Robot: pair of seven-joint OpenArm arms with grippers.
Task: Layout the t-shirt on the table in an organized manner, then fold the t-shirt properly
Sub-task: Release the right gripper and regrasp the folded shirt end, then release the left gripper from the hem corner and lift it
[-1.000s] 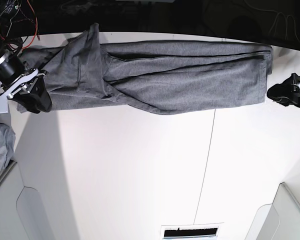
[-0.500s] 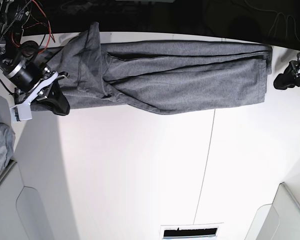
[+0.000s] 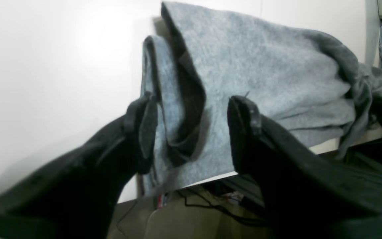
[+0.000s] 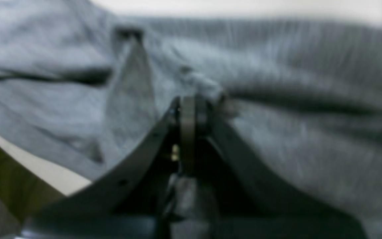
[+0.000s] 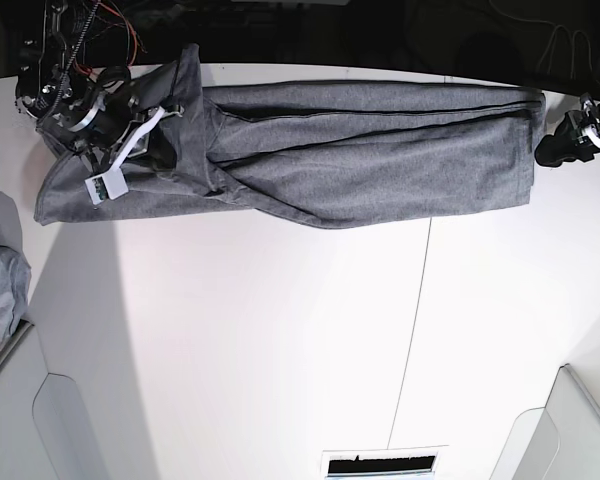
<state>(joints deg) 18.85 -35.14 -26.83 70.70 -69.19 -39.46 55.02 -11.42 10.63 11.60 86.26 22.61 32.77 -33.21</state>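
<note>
T-shirt [image 5: 360, 150] lies bunched lengthwise on the surface [image 5: 280, 350], not yet spread—right pincer [image 4: 187, 103] clamped on its cloth, left pincer [image 3: 191, 129] gaping, empty—folding all ahead.

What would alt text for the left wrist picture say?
A grey t-shirt, folded into a long band, lies along the edge of a white table. Two black fingers of the left tool stand open around its near end.

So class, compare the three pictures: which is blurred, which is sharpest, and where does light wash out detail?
Right wrist view: soft all over, t-shirt and right hand smeared. Left wrist view: cloth sharp, left hand dark and slightly soft, table glaring white. Base view: sharpest, with a shadow band on the table's left.
</note>
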